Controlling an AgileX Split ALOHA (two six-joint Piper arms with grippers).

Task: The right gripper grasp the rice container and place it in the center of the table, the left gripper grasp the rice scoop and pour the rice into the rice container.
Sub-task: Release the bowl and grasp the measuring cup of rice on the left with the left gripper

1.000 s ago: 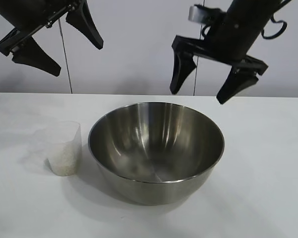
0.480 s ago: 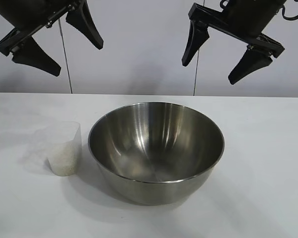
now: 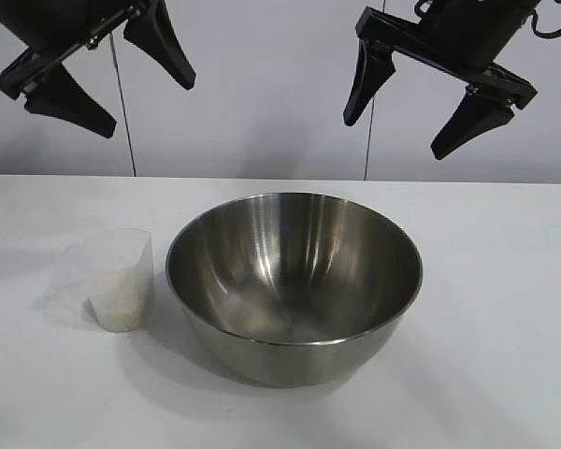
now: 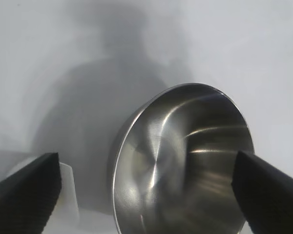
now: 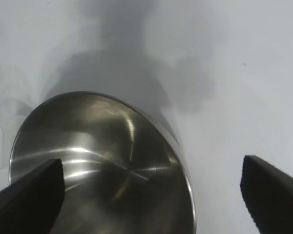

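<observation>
Right gripper [image 3: 439,101] risen from bowl [image 3: 294,281], gaping empty, left gripper [image 3: 101,79] wide open, empty

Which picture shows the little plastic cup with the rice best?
The exterior view: the rice scoop stands whole and upright beside the rice container, rice visible in its bottom. The left wrist view shows only part of it behind a finger; the right wrist view catches just a faint sliver at the edge.
</observation>
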